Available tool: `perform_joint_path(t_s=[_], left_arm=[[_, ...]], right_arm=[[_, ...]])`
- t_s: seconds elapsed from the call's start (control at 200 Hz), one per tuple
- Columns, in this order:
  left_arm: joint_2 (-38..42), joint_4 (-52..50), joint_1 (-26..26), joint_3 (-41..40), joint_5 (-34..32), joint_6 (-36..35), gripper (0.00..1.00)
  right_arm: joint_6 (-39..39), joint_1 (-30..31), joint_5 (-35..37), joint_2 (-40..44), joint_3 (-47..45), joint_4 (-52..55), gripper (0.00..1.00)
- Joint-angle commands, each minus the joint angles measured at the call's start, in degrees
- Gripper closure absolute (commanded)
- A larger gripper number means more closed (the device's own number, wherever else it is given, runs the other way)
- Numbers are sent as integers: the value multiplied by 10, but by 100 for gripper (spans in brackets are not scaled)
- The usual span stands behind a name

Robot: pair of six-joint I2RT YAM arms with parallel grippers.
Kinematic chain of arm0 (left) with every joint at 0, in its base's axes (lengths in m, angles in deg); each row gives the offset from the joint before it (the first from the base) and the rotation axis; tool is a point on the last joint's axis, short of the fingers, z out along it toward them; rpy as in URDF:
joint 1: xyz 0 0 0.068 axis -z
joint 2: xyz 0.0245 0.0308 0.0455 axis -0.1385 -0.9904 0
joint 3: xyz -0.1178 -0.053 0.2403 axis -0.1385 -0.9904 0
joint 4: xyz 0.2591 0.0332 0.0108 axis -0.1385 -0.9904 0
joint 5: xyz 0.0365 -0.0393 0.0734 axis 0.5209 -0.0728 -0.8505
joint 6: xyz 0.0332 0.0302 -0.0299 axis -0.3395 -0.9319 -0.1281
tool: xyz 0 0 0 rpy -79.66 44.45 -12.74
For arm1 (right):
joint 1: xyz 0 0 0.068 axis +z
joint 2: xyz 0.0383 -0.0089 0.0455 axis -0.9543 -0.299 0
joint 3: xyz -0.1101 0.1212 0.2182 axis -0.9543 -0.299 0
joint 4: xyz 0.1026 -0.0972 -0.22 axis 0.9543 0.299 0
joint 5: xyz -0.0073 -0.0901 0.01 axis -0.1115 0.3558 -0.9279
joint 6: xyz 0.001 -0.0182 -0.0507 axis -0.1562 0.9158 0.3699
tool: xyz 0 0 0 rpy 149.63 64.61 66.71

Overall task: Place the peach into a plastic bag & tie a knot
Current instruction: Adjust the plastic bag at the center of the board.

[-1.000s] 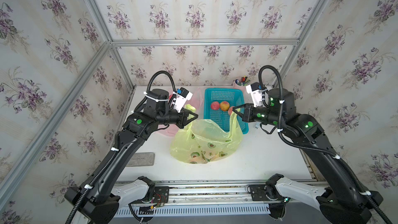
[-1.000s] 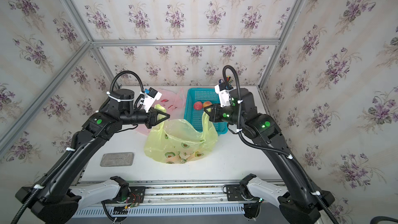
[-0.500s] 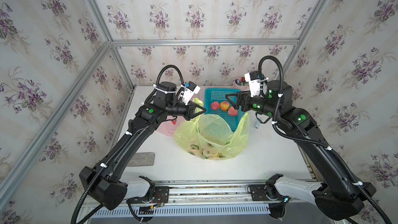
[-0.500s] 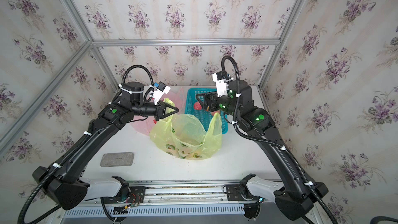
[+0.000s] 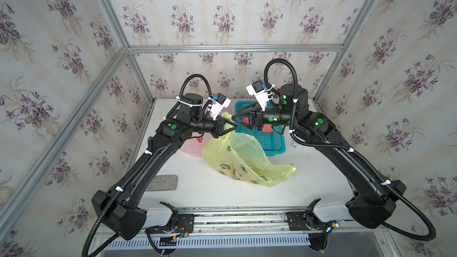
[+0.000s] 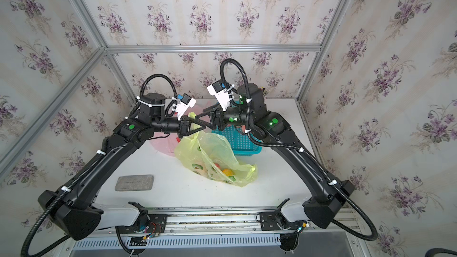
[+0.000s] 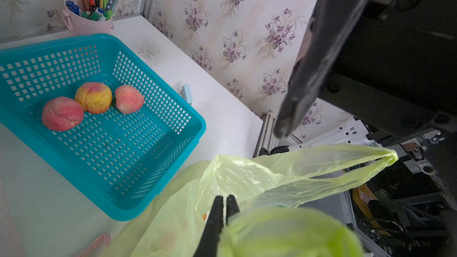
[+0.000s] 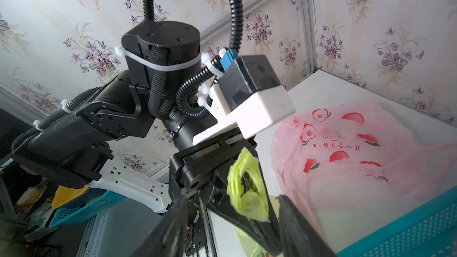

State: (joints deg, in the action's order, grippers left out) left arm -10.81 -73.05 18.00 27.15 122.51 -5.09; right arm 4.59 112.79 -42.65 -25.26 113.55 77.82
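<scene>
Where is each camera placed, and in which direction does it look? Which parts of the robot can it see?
Top views: high at the front, looking down toward the back wall; both arms show, left gripper and right gripper facing each other above the yellow bag.
Left wrist: on the left arm, facing the basket with three peaches; its shut jaws hold the yellow bag.
Right wrist: on the right arm, facing the left arm and the pink bag; its open jaws show.
Shared: both wrist views show the yellow bag and basket.

The right arm (image 5: 277,119) hides most of the basket (image 5: 269,142) and its peaches (image 5: 268,129) in both top views.
</scene>
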Motion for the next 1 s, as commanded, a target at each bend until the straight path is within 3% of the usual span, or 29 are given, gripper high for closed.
perform_joint_path(t_s=[0.0,0.325,0.5,0.614,0.734,0.994], left_arm=[[0,14,0,8,11,-4,91],[1,14,0,11,14,-2,90],[1,14,0,13,14,-1,85],[5,14,0,5,11,-3,62],[11,15,0,-18,8,-7,50],[63,89,0,-93,-14,16,61]], right_arm=[[17,5,-11,-11,12,2,45],[24,10,-17,-38,35,12,56],[27,12,-18,-49,44,12,79],[8,12,11,-46,37,-13,100],[-24,12,55,-45,37,-36,100],[-60,10,88,-46,41,-61,100]])
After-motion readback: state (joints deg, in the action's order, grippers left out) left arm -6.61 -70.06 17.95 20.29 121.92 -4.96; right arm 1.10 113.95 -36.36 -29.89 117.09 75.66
